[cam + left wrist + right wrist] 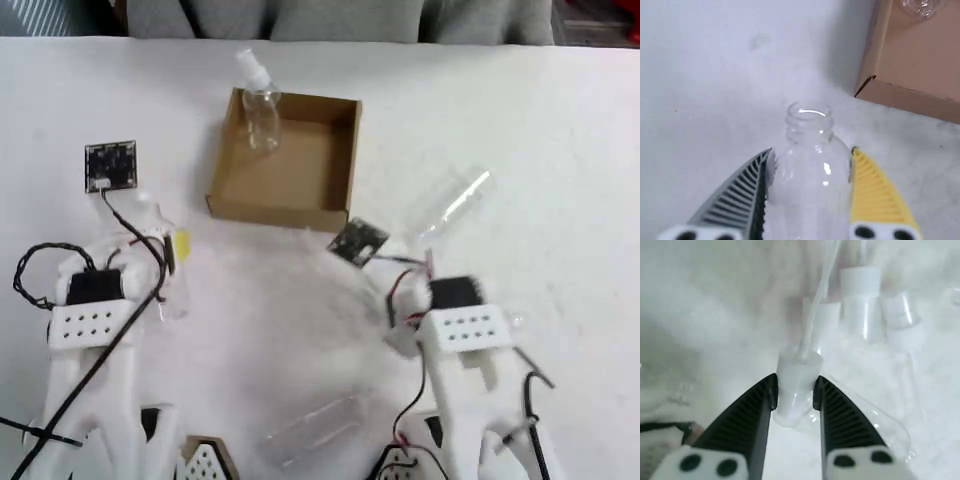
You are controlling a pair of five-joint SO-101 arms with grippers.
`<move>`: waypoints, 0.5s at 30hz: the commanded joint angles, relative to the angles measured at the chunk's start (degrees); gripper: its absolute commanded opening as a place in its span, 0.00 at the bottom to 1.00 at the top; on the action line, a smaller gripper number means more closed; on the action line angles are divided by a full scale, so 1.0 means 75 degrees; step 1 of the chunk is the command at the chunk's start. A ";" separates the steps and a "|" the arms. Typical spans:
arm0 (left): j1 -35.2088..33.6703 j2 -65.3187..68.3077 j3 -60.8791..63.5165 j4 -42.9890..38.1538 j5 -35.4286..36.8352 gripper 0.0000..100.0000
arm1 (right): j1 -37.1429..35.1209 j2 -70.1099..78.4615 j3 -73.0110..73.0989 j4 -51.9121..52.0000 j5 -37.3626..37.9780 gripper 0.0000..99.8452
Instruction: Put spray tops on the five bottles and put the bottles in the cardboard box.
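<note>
Now left fingers [875, 190] are clamping the open clear plastic bottle [810, 170], right fingers [750, 415] the white spray top [796, 385]; tube [812, 325] wants centring over the neck [809, 125].

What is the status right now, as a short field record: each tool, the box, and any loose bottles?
left tool: shut on the open-necked bottle, no top on it yet
right tool: shut on a spray top, tube attached
cardboard box: holds one capped bottle, at a far corner
side bottle: lying on the table, right of the box
near bottle: lying on the table between the arm bases
</note>
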 commanded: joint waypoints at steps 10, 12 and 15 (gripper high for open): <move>-0.0064 -0.0322 -0.0059 -0.0246 0.0023 0.02 | 0.6289 -0.0100 -0.3411 0.2327 0.8346 0.02; -0.0064 -0.0322 -0.0059 -0.0246 0.0023 0.02 | 0.7097 -0.0088 -0.3118 0.1870 0.9026 0.02; -0.0064 -0.0322 -0.0059 -0.0246 0.0012 0.02 | 0.7883 -0.0088 -0.2086 0.0733 0.9870 0.02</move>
